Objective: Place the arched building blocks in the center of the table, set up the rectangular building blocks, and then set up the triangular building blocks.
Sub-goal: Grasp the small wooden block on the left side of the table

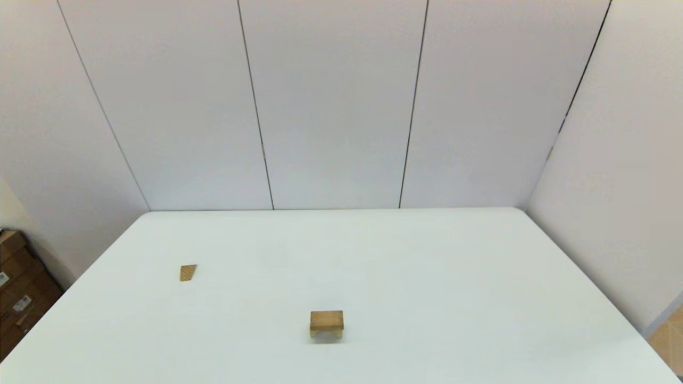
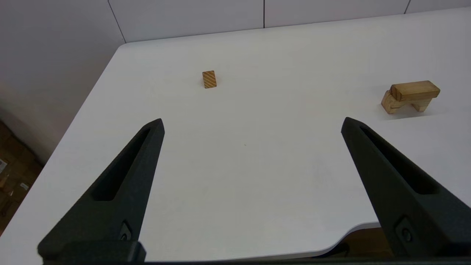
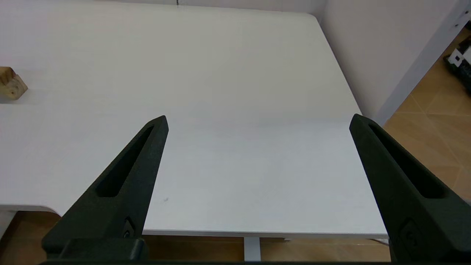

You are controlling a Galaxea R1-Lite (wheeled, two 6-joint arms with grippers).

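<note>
Head view: neither arm shows; both look parked below the frame. On the white table (image 1: 427,277) a tan slab (image 1: 326,319) lies flat on top of a paler arch block (image 1: 326,333), low and just left of centre in the frame. The small striped wedge (image 1: 188,272) sits alone, well apart, at middle left. Left wrist view: the left gripper (image 2: 252,125) hangs over the near table edge, fingers spread wide, holding nothing. The wedge (image 2: 209,79) stands upper centre-left of the frame; the stack is at the right edge, and here the slab (image 2: 415,90) clearly rests across the arch block (image 2: 392,102), whose two feet and notch show beneath it. Right wrist view: the right gripper (image 3: 259,121) is likewise spread wide and empty above the near edge; only an end of the stack (image 3: 9,82) peeps in at the left edge, otherwise bare table. Judgement: arch and slab steps look done; the wedge step is in hand, not yet begun. The left arm is nearer, so the next move likely calls for it to reach to the wedge, close on its faces, carry it over and set it squarely on the slab. Small piece, sloped sides; a slipping grip is the risk.
</note>
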